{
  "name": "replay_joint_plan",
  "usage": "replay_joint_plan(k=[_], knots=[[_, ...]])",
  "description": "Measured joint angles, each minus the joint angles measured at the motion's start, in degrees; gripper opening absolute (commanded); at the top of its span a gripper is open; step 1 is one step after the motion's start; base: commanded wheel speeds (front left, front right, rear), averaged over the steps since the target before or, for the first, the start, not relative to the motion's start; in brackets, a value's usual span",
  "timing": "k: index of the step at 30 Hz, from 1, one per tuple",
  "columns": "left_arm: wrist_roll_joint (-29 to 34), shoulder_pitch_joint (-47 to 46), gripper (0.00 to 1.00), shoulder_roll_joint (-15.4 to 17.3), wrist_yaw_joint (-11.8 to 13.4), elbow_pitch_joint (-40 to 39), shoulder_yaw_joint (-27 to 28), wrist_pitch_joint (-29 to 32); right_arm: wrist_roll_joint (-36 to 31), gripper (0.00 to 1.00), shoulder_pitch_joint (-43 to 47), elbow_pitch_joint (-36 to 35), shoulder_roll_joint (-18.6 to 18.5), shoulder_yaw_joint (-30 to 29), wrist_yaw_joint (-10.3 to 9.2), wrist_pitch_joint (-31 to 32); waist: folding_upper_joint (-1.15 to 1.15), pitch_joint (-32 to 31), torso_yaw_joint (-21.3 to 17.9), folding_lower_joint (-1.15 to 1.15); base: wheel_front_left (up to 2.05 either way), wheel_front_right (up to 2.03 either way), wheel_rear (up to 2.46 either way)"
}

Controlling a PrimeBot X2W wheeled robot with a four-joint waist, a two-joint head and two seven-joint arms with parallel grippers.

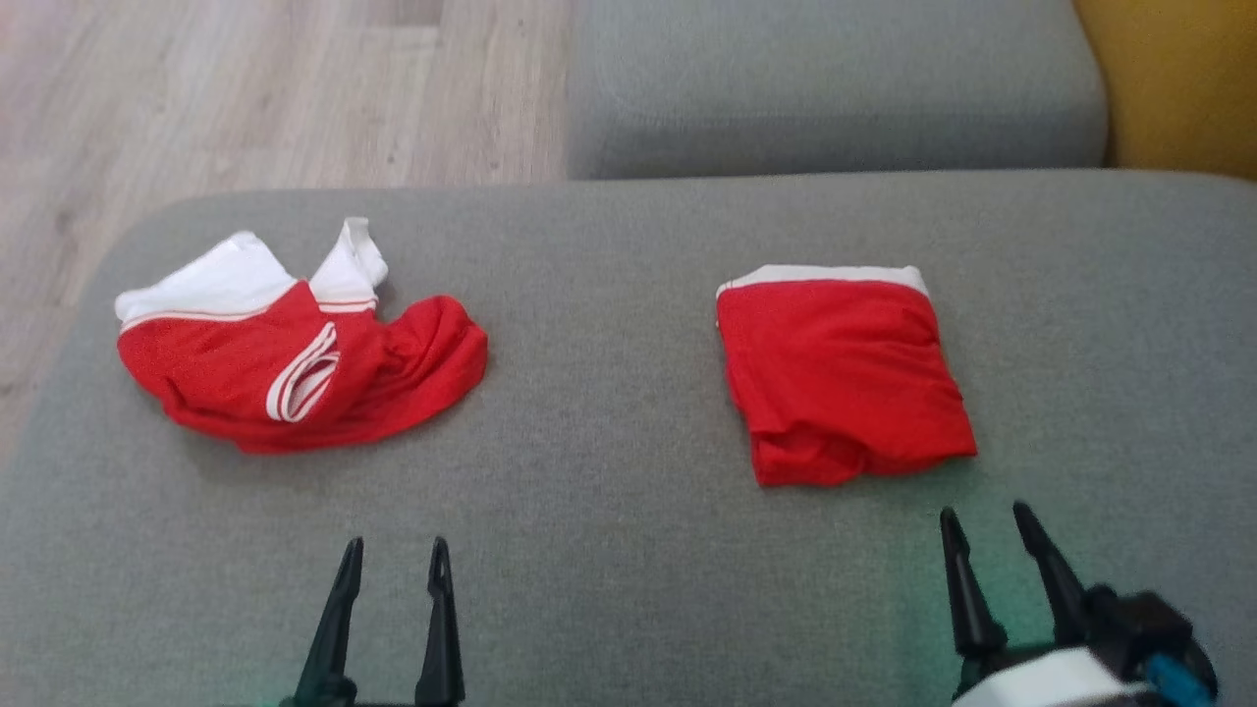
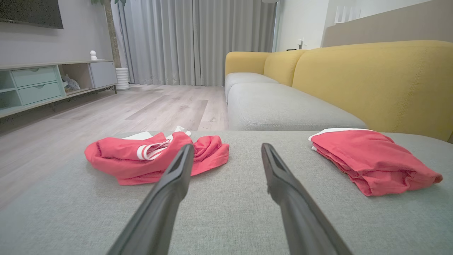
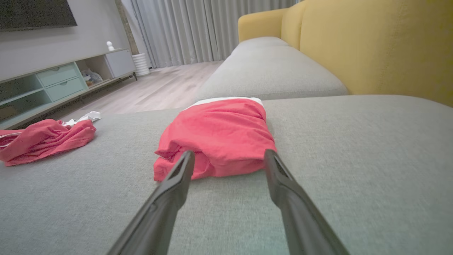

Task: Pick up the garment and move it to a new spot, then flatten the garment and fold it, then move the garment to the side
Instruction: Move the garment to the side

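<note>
On a grey cushion, a crumpled garment of red cloth with white trim lies in a heap at the left. Its long axis runs side to side across the head view, with the white band bunched at the far edge. The left gripper hovers by the cushion's near edge, fingers spread and holding nothing; the heap sits ahead of it and off to its left, apart from the fingertips. Further right, a folded garment, red with a white band at its far edge, rests as a tidy rectangle, seemingly finished and set aside. The right gripper, likewise parted and empty, points at that folded piece from just short of its near edge. The heap looks to be the next piece to lift, and the left arm is plainly the nearer one; a reach forward and leftward would bring it there.
</note>
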Motion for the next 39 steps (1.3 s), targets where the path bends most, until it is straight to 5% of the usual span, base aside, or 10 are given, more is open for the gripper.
replay_joint_plan(k=[9,20,21,22,29,39], knots=[[0.62,-6.98,1.00,-0.16,-0.45,-1.74,-2.71,0.00,1.77,1.00,-13.84,9.78,-3.45,-0.45,0.00,0.13,0.00,7.01,0.68,0.01,0.00,0.00,0.00],[1.21,-12.30,1.00,-0.35,-1.13,-1.64,-7.20,-0.01,3.87,1.00,-31.81,25.01,-11.62,3.14,0.00,8.40,0.00,14.51,3.21,0.01,0.00,0.00,0.00],[1.21,-12.97,1.00,-0.35,-1.12,-1.46,-7.43,-0.01,6.47,0.66,-32.93,26.83,-11.89,6.44,0.00,11.20,0.00,15.06,3.52,0.01,0.00,0.00,0.00],[1.21,-13.23,1.00,-0.35,-1.08,-1.43,-7.57,-0.01,8.04,0.00,-33.29,27.04,-11.92,7.94,0.00,11.92,0.00,15.27,3.60,0.01,0.00,0.00,0.00],[1.21,-14.11,1.00,-0.35,-0.77,-1.26,-7.97,-0.01,11.76,0.00,-35.82,26.83,-16.18,11.49,0.00,12.04,0.00,16.15,1.66,0.00,0.00,0.00,0.00],[1.31,-19.54,1.00,-0.37,-1.47,-1.38,-8.50,-0.01,11.74,0.00,-39.28,25.20,-29.26,7.95,0.00,14.16,0.00,21.08,-3.84,0.00,0.00,0.00,0.00]])
